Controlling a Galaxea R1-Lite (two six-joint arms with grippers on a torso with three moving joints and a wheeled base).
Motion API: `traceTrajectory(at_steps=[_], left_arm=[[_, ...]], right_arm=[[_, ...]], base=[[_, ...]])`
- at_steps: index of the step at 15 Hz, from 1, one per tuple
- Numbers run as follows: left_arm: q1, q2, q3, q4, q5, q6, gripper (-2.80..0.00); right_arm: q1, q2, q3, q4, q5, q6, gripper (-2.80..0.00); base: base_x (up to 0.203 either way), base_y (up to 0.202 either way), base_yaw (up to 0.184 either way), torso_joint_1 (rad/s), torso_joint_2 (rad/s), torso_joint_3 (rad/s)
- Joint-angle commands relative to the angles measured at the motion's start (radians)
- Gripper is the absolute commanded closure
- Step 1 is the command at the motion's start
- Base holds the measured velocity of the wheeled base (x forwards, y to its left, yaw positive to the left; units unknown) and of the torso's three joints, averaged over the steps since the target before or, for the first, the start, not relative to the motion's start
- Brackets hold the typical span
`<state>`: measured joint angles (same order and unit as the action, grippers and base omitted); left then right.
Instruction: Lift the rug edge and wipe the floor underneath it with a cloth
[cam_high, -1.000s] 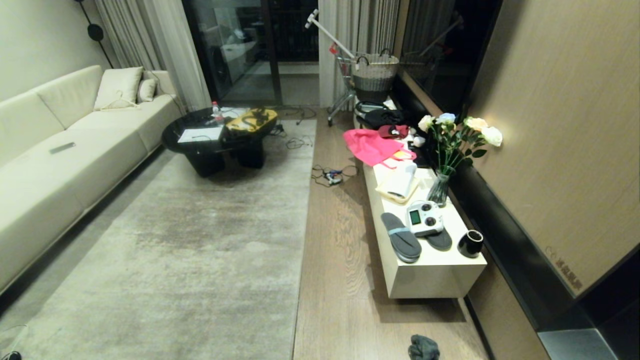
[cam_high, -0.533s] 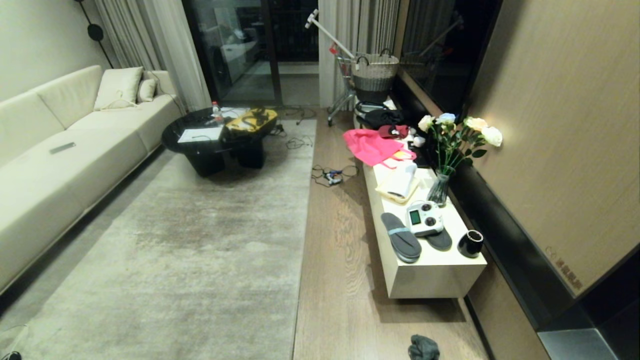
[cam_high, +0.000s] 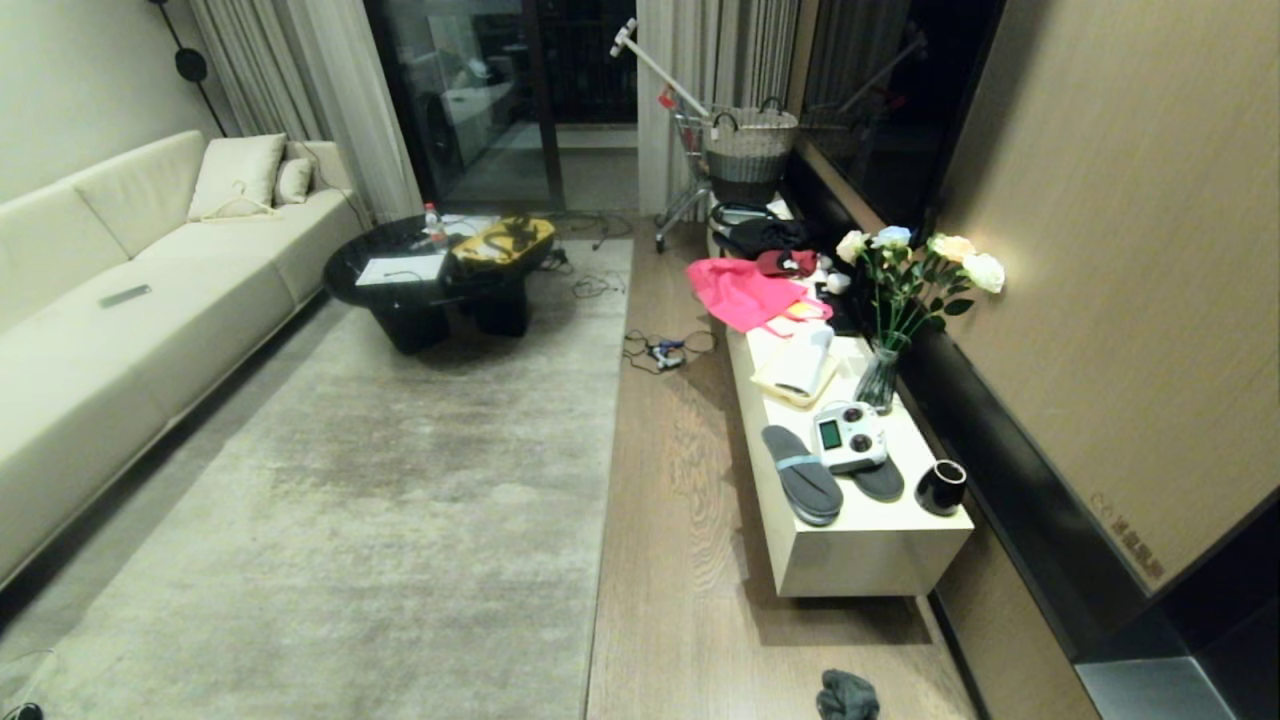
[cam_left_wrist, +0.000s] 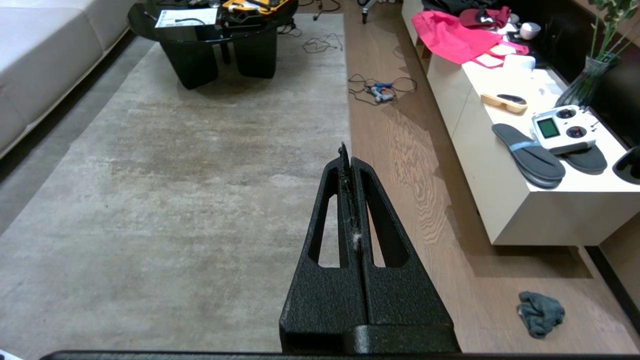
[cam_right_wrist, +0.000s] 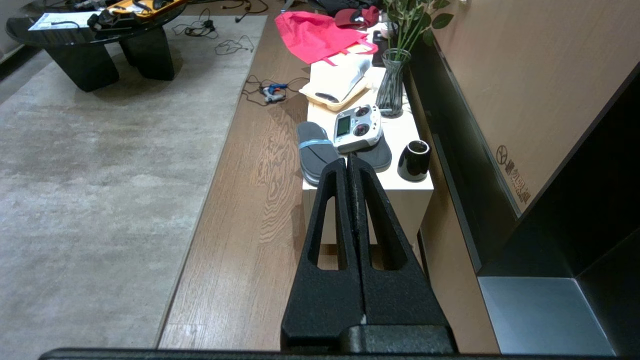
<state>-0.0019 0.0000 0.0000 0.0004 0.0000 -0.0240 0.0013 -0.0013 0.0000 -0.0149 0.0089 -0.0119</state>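
The pale grey-beige rug lies flat, and its straight right rug edge (cam_high: 607, 480) runs beside a strip of wood-grain floor (cam_high: 680, 520). A crumpled dark teal cloth (cam_high: 847, 695) lies on that floor near the bottom of the head view, in front of the low cabinet. Neither arm shows in the head view. My left gripper (cam_left_wrist: 347, 152) is shut and empty, held above the rug edge (cam_left_wrist: 347, 90), with the cloth (cam_left_wrist: 541, 312) off to its right on the floor. Over the floor (cam_right_wrist: 250, 200) and the cabinet's near end, my right gripper (cam_right_wrist: 348, 162) is also shut and empty.
A low white cabinet (cam_high: 870, 560) along the right wall carries dark slippers (cam_high: 800, 487), a remote controller (cam_high: 848, 437), a black cup (cam_high: 941, 486), a flower vase (cam_high: 880, 380) and pink fabric (cam_high: 745, 292). Cables (cam_high: 665, 350) lie on the floor. A black coffee table (cam_high: 420, 290) stands on the rug's far end, with a sofa (cam_high: 120, 330) at left.
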Motion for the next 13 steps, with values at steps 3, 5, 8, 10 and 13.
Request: traceTrajectory(at_steps=[3,5,8,10,13], left_arm=[[0.001,0.000,0.000,0.000,0.000,-0.001,0.00],[0.000,0.000,0.000,0.000,0.000,-0.001,0.00],[0.000,0.000,0.000,0.000,0.000,-0.001,0.00],[0.000,0.000,0.000,0.000,0.000,-0.001,0.00],[0.000,0.000,0.000,0.000,0.000,-0.001,0.00]], right_arm=[[0.000,0.001,0.000,-0.002,-0.001,0.001,0.00],[0.000,0.001,0.000,0.000,0.000,0.000,0.00],[0.000,0.001,0.000,0.000,-0.001,0.003,0.00],[0.000,0.001,0.000,0.000,0.000,0.000,0.00],[0.000,0.001,0.000,0.000,0.000,0.000,0.00]], base=[[0.000,0.000,0.000,0.000,0.00,0.000],[0.000,0.000,0.000,0.000,0.00,0.000],[0.000,0.000,0.000,0.000,0.00,0.000],[0.000,0.000,0.000,0.000,0.00,0.000],[0.000,0.000,0.000,0.000,0.00,0.000]])
